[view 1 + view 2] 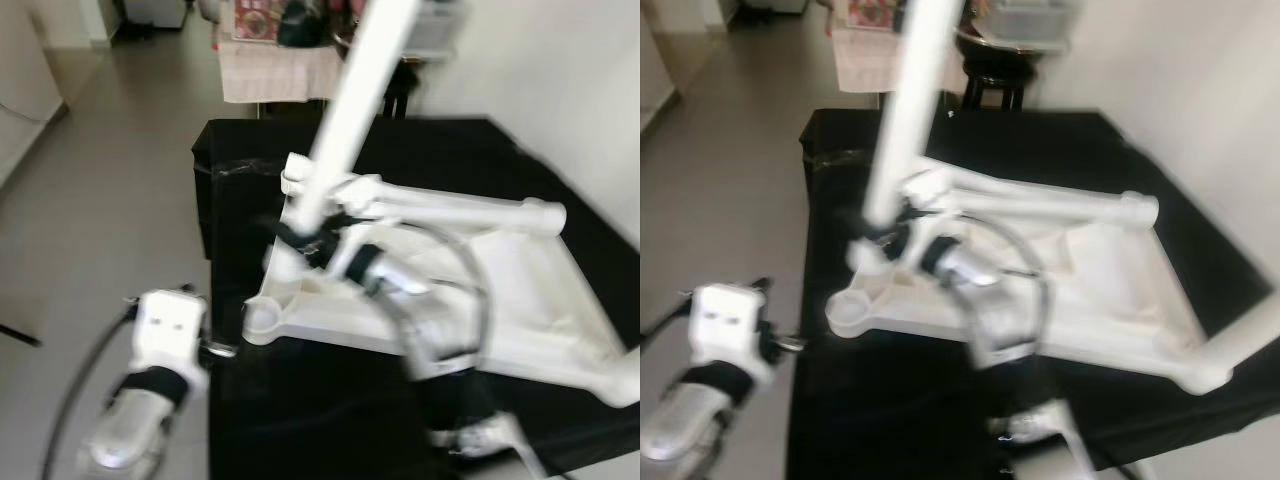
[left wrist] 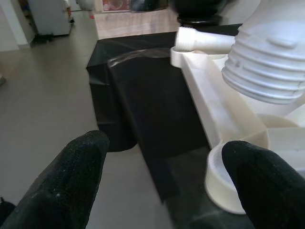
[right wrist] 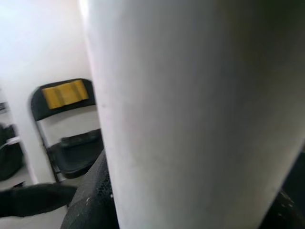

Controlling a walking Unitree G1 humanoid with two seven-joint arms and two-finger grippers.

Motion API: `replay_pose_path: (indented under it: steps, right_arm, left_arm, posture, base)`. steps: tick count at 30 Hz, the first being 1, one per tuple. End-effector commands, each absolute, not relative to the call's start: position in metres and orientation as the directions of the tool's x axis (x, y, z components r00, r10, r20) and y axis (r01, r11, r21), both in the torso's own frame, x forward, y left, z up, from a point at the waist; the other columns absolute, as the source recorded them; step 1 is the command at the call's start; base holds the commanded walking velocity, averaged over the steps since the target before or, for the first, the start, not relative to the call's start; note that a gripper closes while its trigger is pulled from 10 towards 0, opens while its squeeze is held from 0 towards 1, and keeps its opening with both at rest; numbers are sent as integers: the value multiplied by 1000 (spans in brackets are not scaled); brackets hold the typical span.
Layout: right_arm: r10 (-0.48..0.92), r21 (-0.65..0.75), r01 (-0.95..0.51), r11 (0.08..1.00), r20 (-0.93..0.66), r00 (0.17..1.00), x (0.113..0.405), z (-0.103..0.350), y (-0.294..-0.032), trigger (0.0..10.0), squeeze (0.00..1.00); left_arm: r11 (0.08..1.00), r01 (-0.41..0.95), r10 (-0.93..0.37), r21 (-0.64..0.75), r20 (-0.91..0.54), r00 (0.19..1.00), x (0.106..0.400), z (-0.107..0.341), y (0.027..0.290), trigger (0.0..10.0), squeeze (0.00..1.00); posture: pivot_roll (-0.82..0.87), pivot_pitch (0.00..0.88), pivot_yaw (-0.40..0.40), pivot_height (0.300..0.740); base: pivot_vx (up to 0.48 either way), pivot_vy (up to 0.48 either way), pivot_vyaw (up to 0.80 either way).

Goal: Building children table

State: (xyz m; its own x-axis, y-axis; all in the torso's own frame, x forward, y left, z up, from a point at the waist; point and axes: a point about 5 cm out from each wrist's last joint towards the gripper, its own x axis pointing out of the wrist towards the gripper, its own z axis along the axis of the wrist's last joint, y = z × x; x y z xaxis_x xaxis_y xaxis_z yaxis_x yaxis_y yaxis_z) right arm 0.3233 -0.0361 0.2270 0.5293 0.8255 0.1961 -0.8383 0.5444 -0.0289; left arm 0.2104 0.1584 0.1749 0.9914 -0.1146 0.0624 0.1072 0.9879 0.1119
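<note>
White tabletop (image 1: 520, 290) upside down on black-draped desk (image 1: 250, 400), right hand (image 1: 305, 237) clamped on white leg (image 1: 355, 100) over corner socket, left hand (image 2: 162, 181) spread, empty.

The head views are motion-blurred, so the right gripper (image 1: 300, 238) appears only as a dark smear at the base of the white table leg (image 1: 352, 110), but the left wrist view shows that leg's threaded end not seated in the upturned white tabletop (image 1: 520, 300). The upper end of the leg is cut off by the top edge of the frame, and in the right wrist view the leg sits so close that it conceals most of the scene, leaving visible only part of a black folding chair (image 3: 66, 138) at one side. The far-right corner leg (image 1: 1240, 345) runs out of the right edge, the objects at the far end of the room are too blurred to identify, and the left gripper (image 2: 162, 186) has its finger bases cut off by the lower edge of the left wrist view.
</note>
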Motion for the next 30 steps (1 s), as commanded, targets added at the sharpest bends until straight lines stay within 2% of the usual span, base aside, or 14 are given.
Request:
replay_pose_path:
  steps: [1, 7, 10, 15, 17, 22, 23, 24, 30]
  right_arm:
    - [826, -49, -836, 547, 195, 529, 323, 228, -44, 10000, 0]
    - [866, -96, -865, 493, 153, 477, 323, 225, -50, 10000, 0]
    - [891, -99, -888, 450, 117, 438, 325, 224, -53, 10000, 0]
    - [902, -66, -902, 427, 106, 419, 327, 222, -55, 10000, 0]
    - [907, -59, -907, 418, 91, 412, 330, 221, -58, 10000, 0]
    - [906, -65, -905, 420, 77, 416, 338, 220, -61, 10000, 0]
    - [885, -58, -886, 460, 107, 453, 345, 224, -62, 10000, 0]
    - [862, -43, -866, 498, 135, 489, 351, 229, -64, 10000, 0]
    - [834, -58, -842, 536, 193, 517, 358, 240, -70, 10000, 0]
  left_arm:
    - [985, 122, -126, 123, 24, 992, 209, 169, 156, 10000, 0]
    - [984, 58, -51, 171, -44, 998, 201, 156, 165, 10000, 0]
    - [982, 29, -10, 187, -105, 994, 186, 147, 167, 10000, 0]
    - [978, 84, -57, 191, -143, 988, 173, 144, 159, 10000, 0]
    - [967, 140, -109, 214, -148, 983, 164, 146, 152, 10000, 0]
    - [942, 188, -156, 279, -134, 979, 157, 150, 148, 10000, 0]
    - [935, 191, -160, 299, -124, 979, 157, 151, 147, 10000, 0]
    - [927, 189, -160, 325, -114, 981, 157, 153, 147, 10000, 0]
    - [912, 186, -160, 366, -101, 982, 154, 157, 150, 10000, 0]
  posture:
    - [-18, 109, -105, 740]
    - [-17, 116, -101, 740]
    - [-11, 153, -102, 740]
    - [-8, 168, -103, 740]
    - [2, 212, -102, 740]
    - [8, 236, -101, 740]
    - [13, 253, -101, 740]
    - [18, 268, -102, 740]
    - [23, 293, -95, 740]
  base:
    - [0, 0, 0]
    - [0, 0, 0]
    - [0, 0, 800]
    - [0, 0, 800]
    - [0, 0, 800]
    - [0, 0, 800]
    - [0, 0, 800]
    - [0, 0, 0]
    - [0, 0, 0]
